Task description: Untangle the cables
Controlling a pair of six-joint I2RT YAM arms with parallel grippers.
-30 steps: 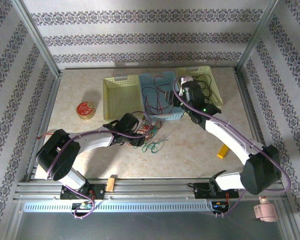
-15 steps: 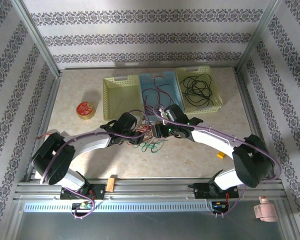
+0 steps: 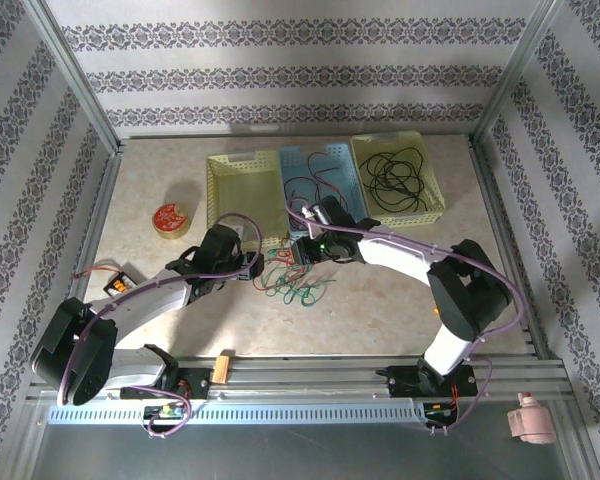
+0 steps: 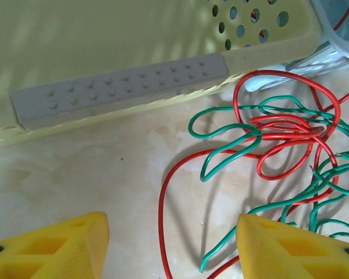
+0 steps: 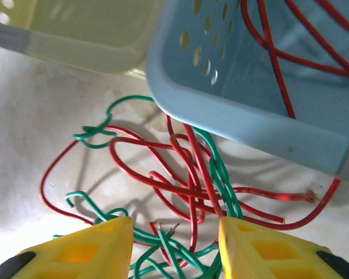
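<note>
The left gripper hangs low over the tabletop with its yellow fingers spread wide, clasping nothing. One thin red cable strand runs across the bare surface between them. That looks like the reason for the placement, since a pinch here would take a single strand clear of the knot. Just beyond lies the tangle of thin red and green cables, loose on the pale marbled table. It sits at the foot of the empty yellow-green perforated plastic basket.

The right gripper sits at the opposite side of the same tangle. Its fingers are parted, though less widely, and they straddle a cluster of green and red strands without pinching them. Directly behind rises the light blue perforated plastic basket, with loops of red cable inside it.

From above, the two arms face each other across the tangle, probably so that one can anchor the knot while the other draws a strand out. The tangle lies just in front of the row of baskets, a short carry from any of them. The pale yellow plastic basket on the right holds a coil of black cable, so the cables seem to be sorted by colour. On that reading, black is finished, red is partly done and green is still to come. A round red-topped tin sits well apart on the left.
</note>
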